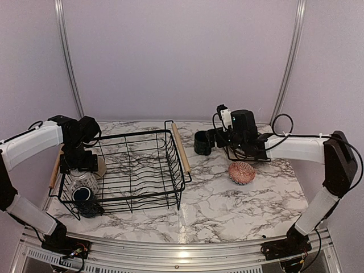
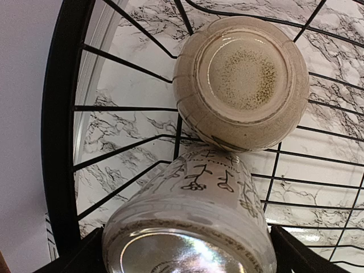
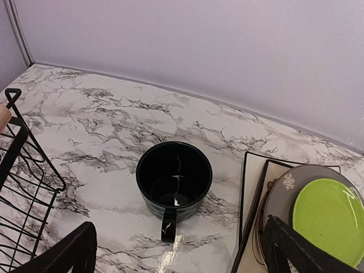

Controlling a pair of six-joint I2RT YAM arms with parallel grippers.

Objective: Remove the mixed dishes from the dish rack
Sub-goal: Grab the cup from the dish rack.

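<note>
Top external view, near edge outward: the dish rack (image 1: 181, 149) stands on the left half of the marble worktop (image 1: 227, 210), a wooden handle on each short side. In its near left corner sits the dark-blue mug (image 1: 84, 196), mouth down. Just behind that is the patterned mug (image 1: 84, 182), with the left tool (image 1: 79, 165) hanging directly over it. The tan mug (image 1: 101, 166) lies beside the tool, further back in the rack. To the right, well apart from the rack, the reddish patterned bowl (image 1: 242, 172) rests on the worktop. Farther back, a dark mug (image 1: 202, 142) stands on the worktop just beyond the rack's right handle, and the right tool (image 1: 215, 138) points at it from the right.

Left wrist view: nearest the lens, the patterned mug fills the gap between two black fingers (image 2: 79, 256), one at each lower corner. The tool is spread wide and straddles the mug; whether the pads press on it cannot be told. Just beyond, the tan mug is upside down on the rack wires, its speckled base facing the camera.

Right wrist view: the fingers sit in the lower corners, wide apart, with nothing between them. Ahead, apart from them, the dark mug stands upright with its handle toward the camera. To the right lies a stack: the lime-green plate (image 3: 330, 213) on the grey round plate (image 3: 282, 190), which lies on the square cream plate (image 3: 251, 170) with a dark edge.
</note>
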